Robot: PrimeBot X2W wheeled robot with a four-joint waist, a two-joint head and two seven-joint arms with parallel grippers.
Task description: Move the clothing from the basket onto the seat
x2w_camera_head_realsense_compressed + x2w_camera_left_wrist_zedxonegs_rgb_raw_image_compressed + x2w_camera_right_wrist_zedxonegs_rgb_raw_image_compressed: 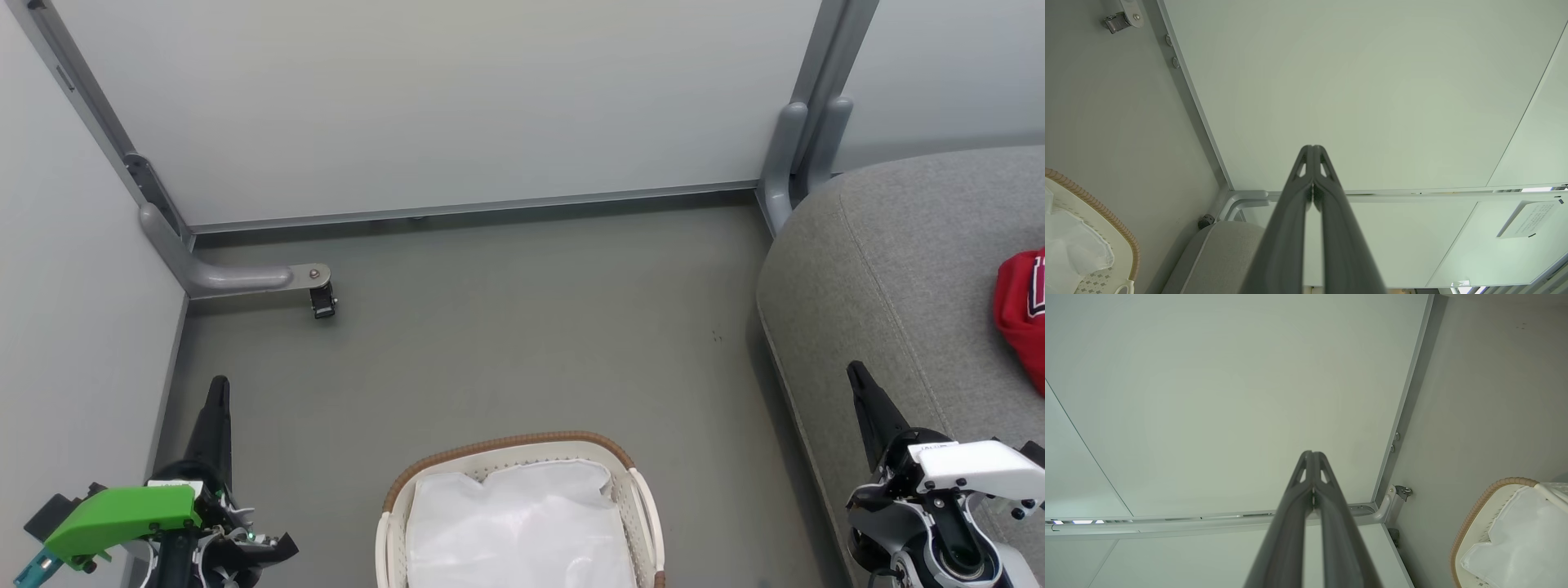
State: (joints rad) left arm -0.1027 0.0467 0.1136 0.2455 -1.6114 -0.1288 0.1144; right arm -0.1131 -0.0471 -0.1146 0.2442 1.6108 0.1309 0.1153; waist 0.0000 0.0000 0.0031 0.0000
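Note:
The white basket (506,449) with its brown rim stands on the floor at the bottom centre, holding a white liner (522,523). Red clothing (1020,306) with white trim lies on the grey seat (898,269) at the right edge. My left gripper (219,388) stands at the lower left, shut and holding nothing. Over the seat's front edge my right gripper (857,376) is likewise shut and holding nothing. Both wrist views show the fingertips pressed together: left gripper (1313,149), right gripper (1312,454). The basket also shows at the edges, basket (1098,212) and basket (1478,506).
Pale partition panels (441,98) close the floor at the back and left. A grey metal foot with a castor (322,302) juts out at the back left, and a grey post (804,147) stands by the seat's back corner. Grey floor (522,327) lies between basket and panels.

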